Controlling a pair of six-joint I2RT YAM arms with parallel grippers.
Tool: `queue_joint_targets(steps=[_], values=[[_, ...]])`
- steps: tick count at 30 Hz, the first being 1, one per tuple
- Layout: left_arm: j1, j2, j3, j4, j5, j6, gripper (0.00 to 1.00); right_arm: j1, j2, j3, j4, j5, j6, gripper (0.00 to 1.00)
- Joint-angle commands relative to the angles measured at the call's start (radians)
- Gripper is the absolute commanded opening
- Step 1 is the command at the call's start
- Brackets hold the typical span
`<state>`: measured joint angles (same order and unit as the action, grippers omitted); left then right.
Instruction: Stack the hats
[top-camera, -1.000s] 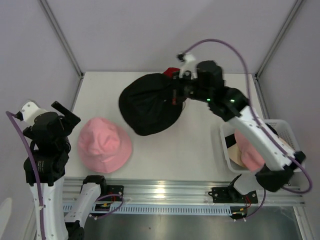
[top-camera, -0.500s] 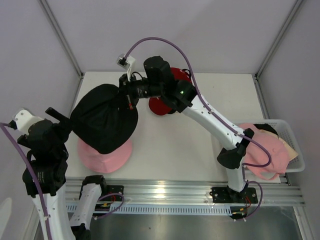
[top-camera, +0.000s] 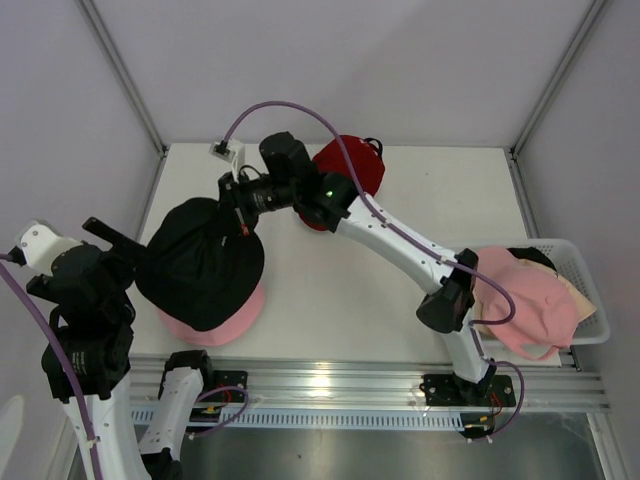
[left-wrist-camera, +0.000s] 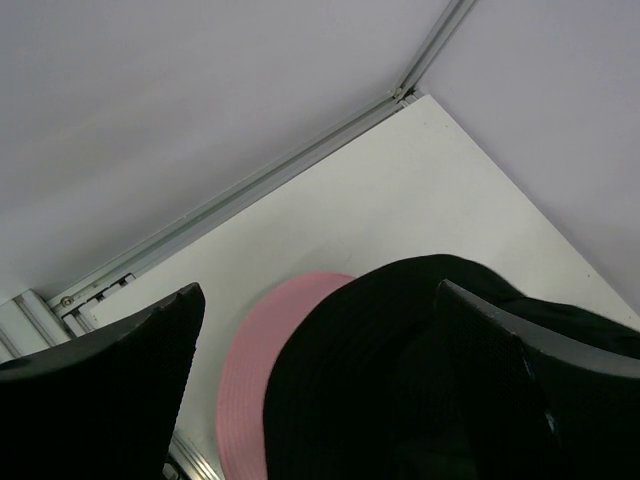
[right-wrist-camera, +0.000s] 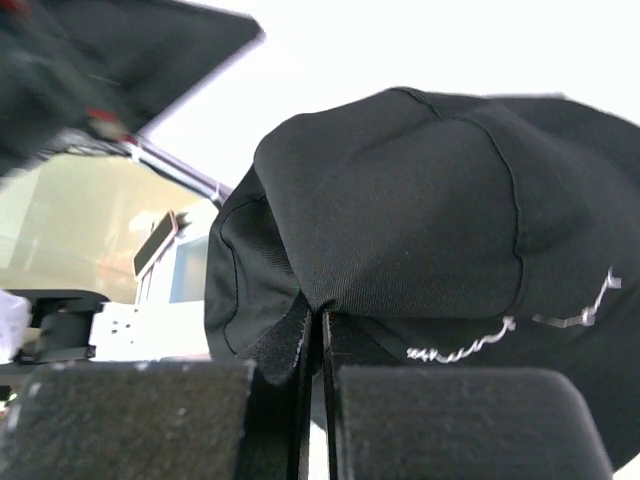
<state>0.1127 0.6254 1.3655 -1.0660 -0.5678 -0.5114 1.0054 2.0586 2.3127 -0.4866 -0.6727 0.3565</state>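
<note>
Hanging from right end effector (top-camera: 241, 206), black hat (top-camera: 200, 265) over pink hat (top-camera: 248, 308).

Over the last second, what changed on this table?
The right hand, shut on the black hat, swung it left from mid-table to over the pink bucket hat, which it now mostly covers. The red cap came further into view. The pink bucket hat stayed put; the left hand stayed open; nothing was released.

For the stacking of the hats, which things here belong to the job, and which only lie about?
Belong to the job: black bucket hat, held by the right gripper; pink bucket hat; red cap; pink cap.
Only lying about: white mesh basket.
</note>
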Motion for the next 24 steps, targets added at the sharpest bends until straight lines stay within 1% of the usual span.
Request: queue_joint_targets(steps=[1,4,5,8,9,11,12,15,17,19,20,21,23,24], values=[[0.015,0.007,0.015,-0.008,-0.030,0.025,0.99,0.018,0.049,-0.007,0.046,-0.038,0.022,0.00],[0.013,0.008,0.001,-0.006,-0.030,0.019,0.99,0.028,0.063,-0.022,0.020,0.008,-0.011,0.00],[0.013,0.008,-0.003,-0.002,-0.023,0.020,0.99,0.032,0.064,-0.032,0.019,0.018,-0.017,0.01],[0.013,0.016,-0.020,0.014,0.043,0.028,1.00,0.045,0.077,-0.033,-0.006,0.047,-0.042,0.20],[0.013,0.019,-0.022,0.015,0.087,0.027,1.00,0.045,0.086,-0.018,-0.024,0.071,-0.053,0.35],[0.013,0.025,-0.042,0.017,0.133,0.019,0.99,0.042,0.081,0.045,-0.101,0.102,-0.103,0.52],[0.013,0.028,-0.048,0.023,0.185,0.019,0.99,0.039,0.074,0.060,-0.122,0.131,-0.120,0.69],[0.015,0.040,-0.078,0.035,0.281,0.011,1.00,0.013,-0.001,0.050,-0.164,0.198,-0.159,0.89],[0.013,0.054,-0.109,0.046,0.318,-0.010,0.99,-0.020,-0.080,0.004,-0.153,0.216,-0.149,0.91],[0.021,0.072,-0.147,0.054,0.339,-0.038,1.00,-0.050,-0.130,-0.091,-0.118,0.213,-0.133,0.93],[0.031,0.085,-0.155,0.048,0.339,-0.083,1.00,-0.077,-0.179,-0.131,-0.098,0.211,-0.114,0.93],[0.066,0.105,-0.167,0.040,0.347,-0.105,0.99,-0.089,-0.204,-0.216,-0.060,0.216,-0.105,0.95],[0.123,0.109,-0.193,0.041,0.397,-0.157,0.99,-0.116,-0.267,-0.306,-0.017,0.238,-0.073,0.95],[0.199,0.108,-0.203,0.049,0.417,-0.165,1.00,-0.126,-0.284,-0.382,0.024,0.257,-0.061,0.96]])
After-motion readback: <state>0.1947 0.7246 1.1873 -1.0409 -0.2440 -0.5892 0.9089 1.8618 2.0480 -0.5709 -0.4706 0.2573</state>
